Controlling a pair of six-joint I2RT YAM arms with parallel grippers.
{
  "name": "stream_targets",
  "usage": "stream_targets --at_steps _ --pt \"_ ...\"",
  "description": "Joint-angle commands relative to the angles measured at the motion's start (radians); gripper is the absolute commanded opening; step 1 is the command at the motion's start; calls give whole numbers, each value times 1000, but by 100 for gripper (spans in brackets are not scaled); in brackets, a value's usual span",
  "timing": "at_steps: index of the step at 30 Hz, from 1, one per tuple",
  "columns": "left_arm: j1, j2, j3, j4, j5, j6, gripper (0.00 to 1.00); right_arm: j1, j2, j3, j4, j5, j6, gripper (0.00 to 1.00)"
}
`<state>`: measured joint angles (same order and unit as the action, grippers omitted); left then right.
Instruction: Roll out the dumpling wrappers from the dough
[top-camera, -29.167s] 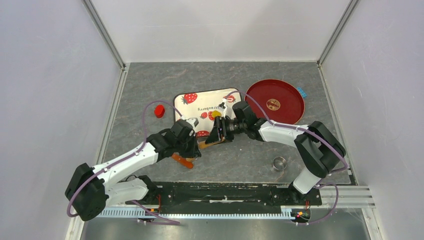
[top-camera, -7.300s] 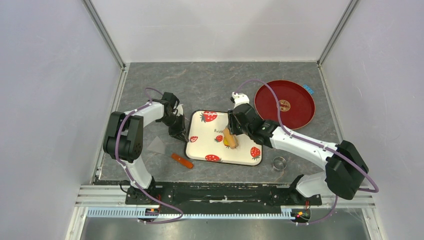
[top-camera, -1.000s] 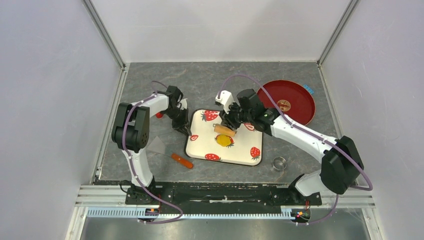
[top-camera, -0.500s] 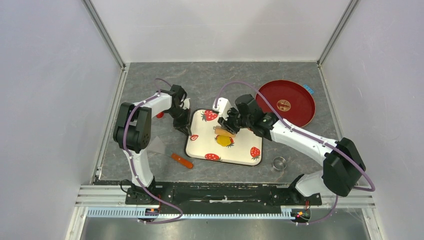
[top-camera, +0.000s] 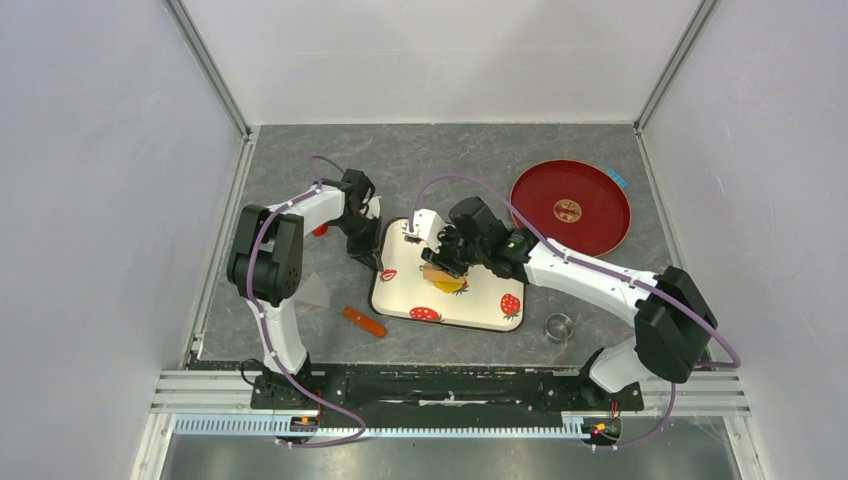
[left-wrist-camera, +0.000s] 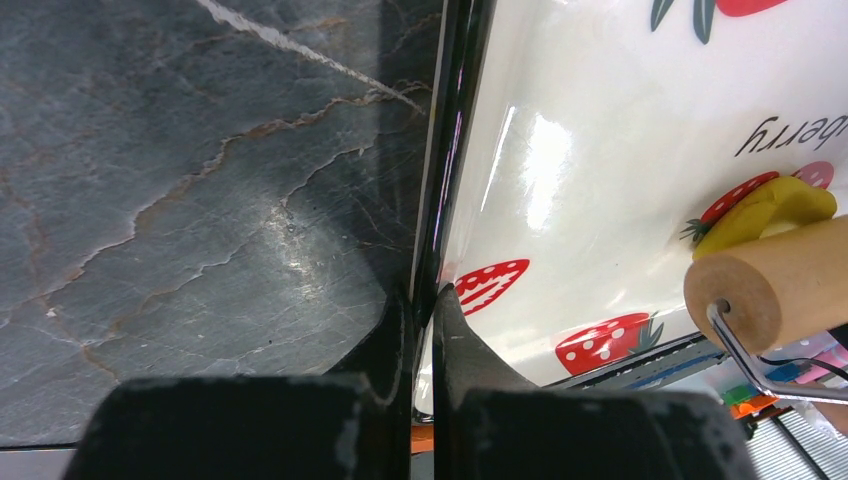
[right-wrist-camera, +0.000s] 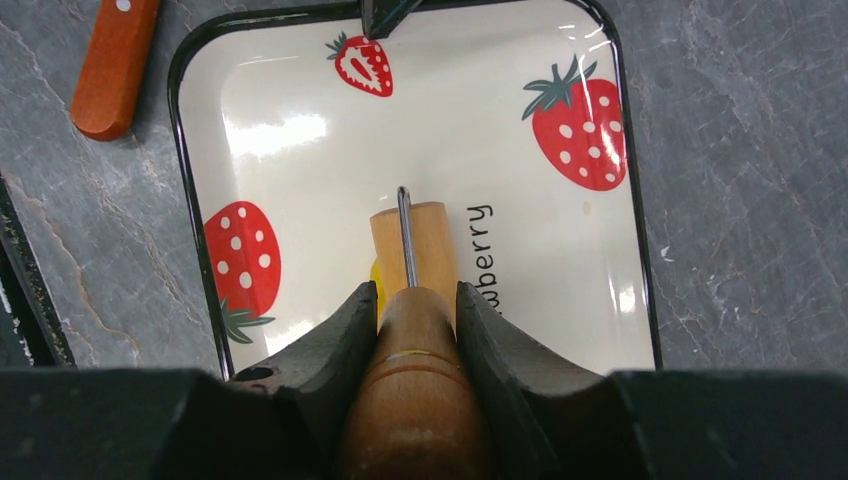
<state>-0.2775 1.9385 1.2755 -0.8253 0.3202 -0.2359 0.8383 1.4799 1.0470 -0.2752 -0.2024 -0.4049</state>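
The yellow dough (top-camera: 449, 286) lies as a flattened patch on the strawberry-print tray (top-camera: 485, 298). My right gripper (top-camera: 452, 260) is shut on the handle of the wooden roller (top-camera: 436, 272), whose drum rests on the dough. In the right wrist view the roller (right-wrist-camera: 410, 250) covers most of the dough (right-wrist-camera: 374, 276), held by the gripper (right-wrist-camera: 417, 300). My left gripper (top-camera: 374, 260) is shut on the tray's left rim (left-wrist-camera: 441, 200). The left wrist view shows that gripper (left-wrist-camera: 425, 296), the dough (left-wrist-camera: 770, 205) and the roller end (left-wrist-camera: 775, 290). No round wrapper is in view.
A red plate (top-camera: 570, 208) sits at the back right. A small metal ring cutter (top-camera: 558, 326) lies near the tray's front right corner. An orange-handled tool (top-camera: 364, 321) lies front left of the tray. A red cap (top-camera: 318, 230) sits by my left arm.
My right gripper has drawn the roller left and toward the near side, from beyond the dough onto it. My left gripper has stayed on the tray rim.
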Motion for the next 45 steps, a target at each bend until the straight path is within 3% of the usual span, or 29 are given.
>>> stream_targets --at_steps 1,14,20,34,45 --pt "-6 25 4 45 -139 47 2 12 19 37 12 52 -17 0" --pt "-11 37 5 45 -137 46 2 29 -10 -68 40 35 12 0" --pt "-15 42 8 45 -132 44 2 49 -87 -175 128 10 76 0" --pt "-23 43 7 44 -131 44 2 57 -67 -282 172 97 68 0" --pt "-24 46 12 45 -126 45 2 -1 -85 -311 195 65 92 0"
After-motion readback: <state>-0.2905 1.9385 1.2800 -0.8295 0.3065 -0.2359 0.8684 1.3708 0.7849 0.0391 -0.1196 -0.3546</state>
